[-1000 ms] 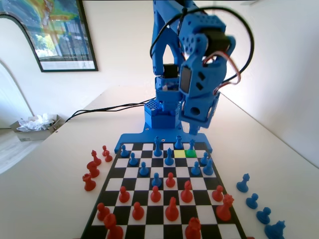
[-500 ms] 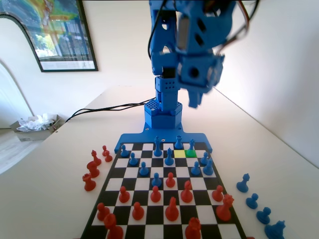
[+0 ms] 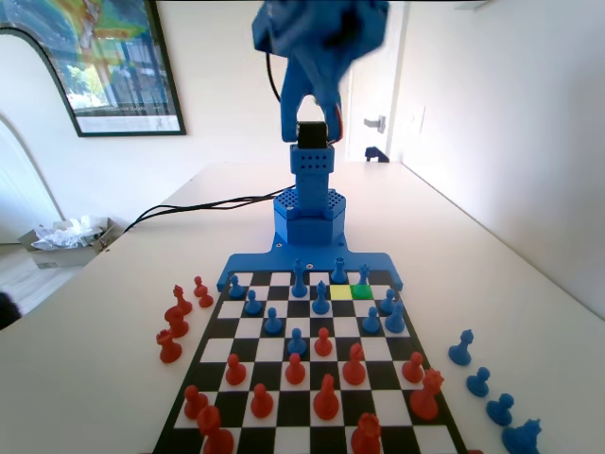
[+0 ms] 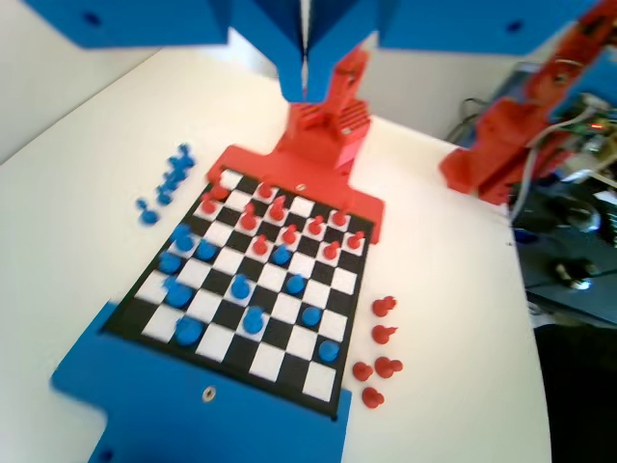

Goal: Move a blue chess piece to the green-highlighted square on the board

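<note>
High above the board (image 4: 289,280), the tool (image 4: 307,89) hangs clenched, jaws together, holding nothing.

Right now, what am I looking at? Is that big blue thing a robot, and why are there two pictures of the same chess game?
Yes, the blue thing is a robot arm bolted at one end of a chessboard. One picture comes from a camera that stands still at the other end of the board and looks along it at the arm. The other comes from a camera riding on the arm itself, looking down from high up, so the whole board seems small. At the top of that picture hangs the gripper, the robot's two-fingered hand. Its jaws are closed together and hold nothing. On the board stand red and blue chess pieces, with captured ones set beside it on the table. In the fixed view, one square is bright green, with a small blue piece standing just behind it.
</note>
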{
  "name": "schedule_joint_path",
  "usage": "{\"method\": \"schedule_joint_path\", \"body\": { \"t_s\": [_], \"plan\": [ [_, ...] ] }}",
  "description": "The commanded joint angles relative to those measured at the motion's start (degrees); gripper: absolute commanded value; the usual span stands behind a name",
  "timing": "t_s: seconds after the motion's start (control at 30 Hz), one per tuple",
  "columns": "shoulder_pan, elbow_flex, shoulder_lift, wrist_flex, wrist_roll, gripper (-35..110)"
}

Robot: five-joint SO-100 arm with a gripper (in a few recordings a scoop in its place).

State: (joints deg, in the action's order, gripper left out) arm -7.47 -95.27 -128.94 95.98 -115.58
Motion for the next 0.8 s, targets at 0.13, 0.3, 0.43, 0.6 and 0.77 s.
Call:
{"method": "schedule_joint_path", "body": {
  "t_s": [0.13, 0.3, 0.43, 0.6, 0.77],
  "plan": [
    [-7.12, 1.14, -5.36, -4.13, 3.16, 1],
    [-9.84, -2.11, -10.28, -5.27, 3.69, 1],
    [-11.51, -6.59, -16.17, -5.89, 4.13, 1],
    [-12.3, -12.48, -24.43, -6.68, 5.63, 1],
    [-12.57, -14.5, -29.62, -5.62, 7.03, 1]
  ]
}}
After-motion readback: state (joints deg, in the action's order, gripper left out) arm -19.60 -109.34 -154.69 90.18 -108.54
